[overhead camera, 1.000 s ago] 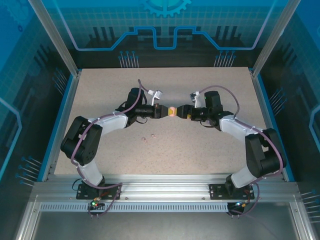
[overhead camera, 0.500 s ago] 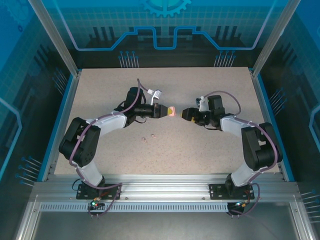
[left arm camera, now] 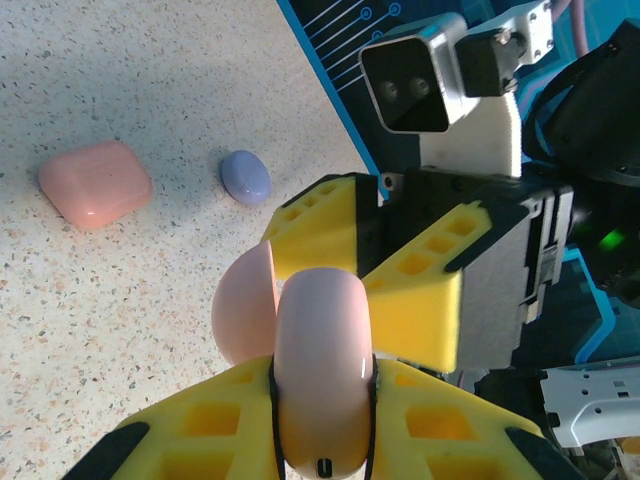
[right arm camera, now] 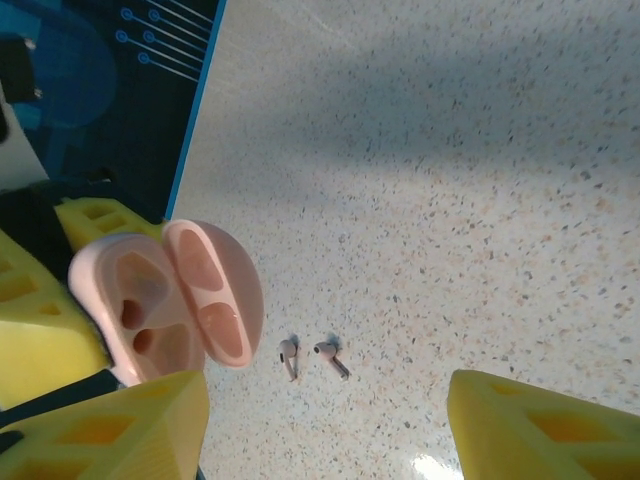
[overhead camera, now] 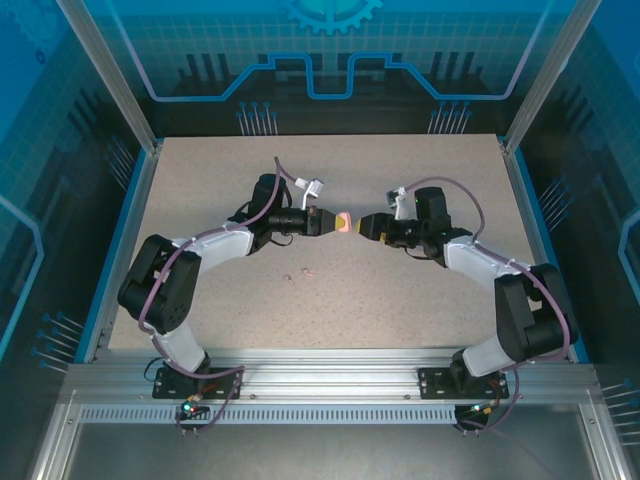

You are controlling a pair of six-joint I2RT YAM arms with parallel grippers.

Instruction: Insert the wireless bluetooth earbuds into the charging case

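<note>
My left gripper point(overhead camera: 333, 222) point(left arm camera: 322, 400) is shut on a pale pink charging case point(overhead camera: 343, 222) point(left arm camera: 320, 340), held above the table's middle with its lid point(left arm camera: 243, 305) hinged open. In the right wrist view the open case point(right arm camera: 150, 305) shows two empty sockets. My right gripper point(overhead camera: 362, 226) point(right arm camera: 330, 435) faces it from the right, a small gap away, open with nothing between its yellow fingers point(right arm camera: 545, 430). Two pale pinkish-beige earbuds point(right arm camera: 289, 357) point(right arm camera: 331, 359) lie side by side on the table below; from above the earbuds point(overhead camera: 288, 278) point(overhead camera: 306, 269) sit near the front of the case.
A closed coral case point(left arm camera: 95, 183) and a closed purple case point(left arm camera: 245, 177) lie on the speckled table point(overhead camera: 400, 300) beyond the held case. Blue walls border the table on the left, right and back.
My right gripper drew back from the case it was touching, then eased a little closer again, its jaws narrowing slightly. The left gripper and case stayed put.
</note>
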